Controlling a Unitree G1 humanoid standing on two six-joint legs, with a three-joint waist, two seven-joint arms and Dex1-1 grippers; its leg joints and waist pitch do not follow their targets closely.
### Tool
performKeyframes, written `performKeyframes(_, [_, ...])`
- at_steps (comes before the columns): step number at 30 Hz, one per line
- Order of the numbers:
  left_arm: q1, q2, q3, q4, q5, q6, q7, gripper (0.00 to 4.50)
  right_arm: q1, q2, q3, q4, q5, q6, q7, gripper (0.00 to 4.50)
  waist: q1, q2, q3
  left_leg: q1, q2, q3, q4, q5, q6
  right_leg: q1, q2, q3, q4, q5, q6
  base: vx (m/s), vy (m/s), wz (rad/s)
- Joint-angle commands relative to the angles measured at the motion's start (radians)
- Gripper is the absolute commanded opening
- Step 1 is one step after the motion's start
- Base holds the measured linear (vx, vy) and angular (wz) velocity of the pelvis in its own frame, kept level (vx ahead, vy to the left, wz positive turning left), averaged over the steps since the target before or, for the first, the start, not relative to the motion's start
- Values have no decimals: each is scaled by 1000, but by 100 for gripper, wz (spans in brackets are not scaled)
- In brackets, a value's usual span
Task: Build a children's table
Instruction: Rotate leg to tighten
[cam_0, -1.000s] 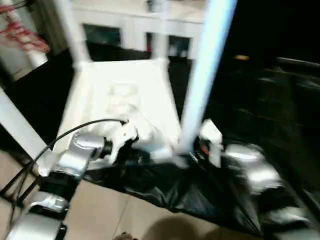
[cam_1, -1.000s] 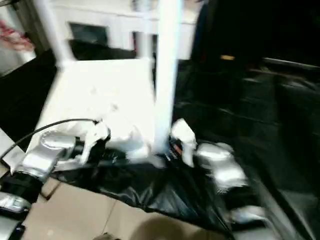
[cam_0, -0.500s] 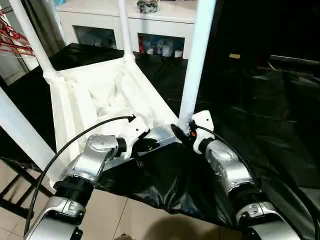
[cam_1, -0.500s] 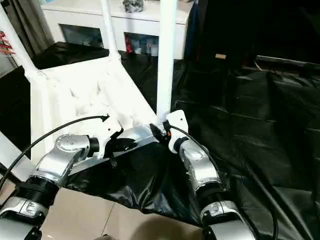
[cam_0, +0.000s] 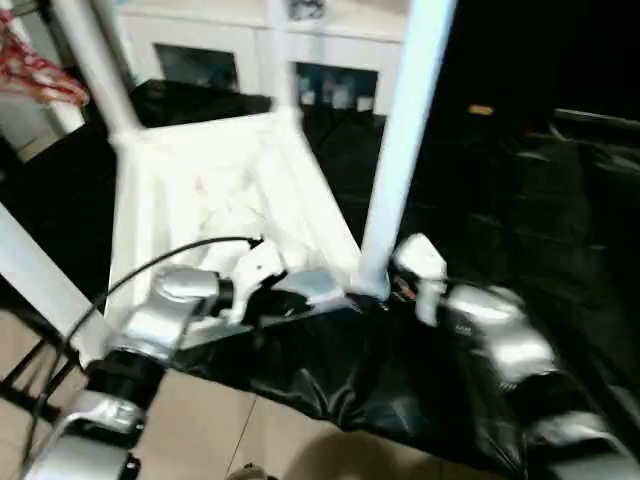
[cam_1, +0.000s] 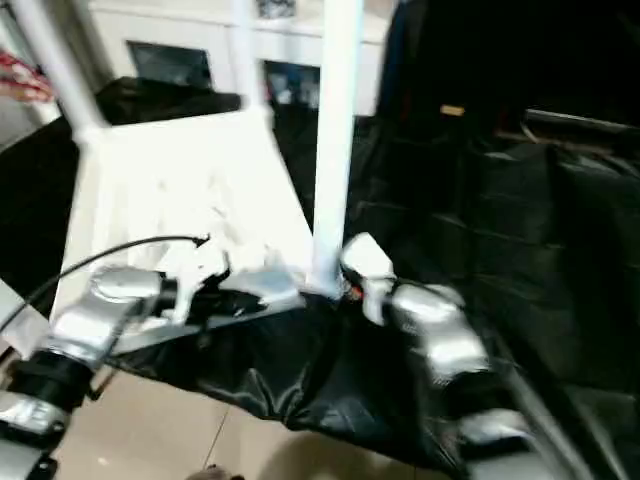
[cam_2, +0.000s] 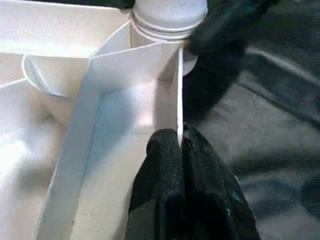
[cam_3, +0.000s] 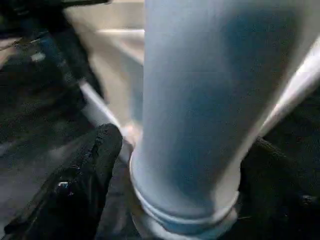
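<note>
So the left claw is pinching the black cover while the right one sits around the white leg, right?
Not quite: the left gripper pinches the white rim of the children's table, as the left wrist view shows. The right gripper does sit around the leg.

Table legs (cam_0: 405, 150) cut off above, right gripper (cam_0: 385, 290) motion-blurred

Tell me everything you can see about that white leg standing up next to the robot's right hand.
The leg is a long, smooth white tube, plastic by its look, standing nearly upright from the near right corner socket of the upturned table top, which lies on the black-covered work table. Its foot widens and ends in a ringed collar at the socket. The right hand has a black finger on each side of that base; whether they press it cannot be told.
</note>
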Motion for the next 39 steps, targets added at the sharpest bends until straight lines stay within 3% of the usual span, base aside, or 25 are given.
performKeyframes(1, [-28,-11,-18,6,-20,-13,-4,0,29,16,111,-60,29,24,149,377,0,-5,-55,8,61,-27,-61,-145,88,45,-90,64,-67,-39,-218,0,0,0])
performKeyframes(8, [-26,5,-24,-12,-33,15,-49,0,38,-11,121,-75,46,67,233,321,12,-7,-53,11,63,-28,-65,-170,61,42,-94,66,-73,-111,-212,0,0,0])
performKeyframes(12, [-8,3,-27,-29,-37,20,-64,0,51,-12,115,-105,56,98,239,293,13,-8,-57,10,63,-29,-63,-142,64,44,-93,66,-67,-68,-213,0,0,0])
performKeyframes(17, [3,-22,-2,-41,-35,34,28,0,52,28,95,-75,14,105,102,265,13,-10,-56,8,62,-29,-63,-141,65,44,-94,64,-68,-71,-212,0,0,0])
performKeyframes(20, [5,-38,18,-45,-24,42,92,0,36,64,79,-24,-32,93,-23,262,3,-10,-46,13,61,-32,-73,-216,25,39,-99,66,-87,-234,-186,0,0,0])
performKeyframes(22, [15,-55,29,-62,-5,54,162,0,16,120,50,32,-68,92,-208,261,-5,-14,-44,14,60,-35,-77,-241,4,40,-102,68,-94,-304,-164,-26,-2,-3])
performKeyframes(26, [26,-81,34,-83,9,72,229,0,3,177,19,58,-64,112,-327,261,-24,-11,-40,19,59,-41,-85,-289,-21,36,-102,69,-105,-390,-132,0,0,0])
performKeyframes(27, [31,-100,37,-94,12,88,262,0,-3,205,15,70,-75,114,-393,261,-27,-6,-40,24,61,-39,-84,-292,-26,31,-100,72,-104,-374,-137,0,0,0])
performKeyframes(30, [45,-150,34,-121,26,118,354,0,-16,281,5,100,-105,119,-540,261,-32,1,-41,22,59,-39,-85,-285,-28,32,-96,73,-101,-325,-146,0,0,0])
performKeyframes(32, [50,-173,27,-127,34,130,388,0,-20,312,1,113,-113,121,-582,261,-36,-8,-43,18,56,-37,-84,-269,-23,36,-94,74,-96,-289,-153,0,0,0])
performKeyframes(34, [50,-186,10,-125,41,119,388,0,-17,327,7,112,-112,101,-585,261,-34,-1,-46,18,55,-34,-79,-239,-8,35,-93,75,-92,-243,-157,0,0,0])
performKeyframes(35, [49,-188,4,-124,44,113,387,0,-16,328,7,111,-109,93,-580,296,-34,-2,-47,19,54,-32,-78,-232,-2,35,-92,75,-94,-229,-157,0,0,0])
performKeyframes(39, [48,-182,-4,-116,46,99,365,0,-15,311,-10,100,-81,85,-548,336,-35,3,-50,13,53,-32,-76,-210,14,40,-88,73,-87,-163,-166,0,0,0])
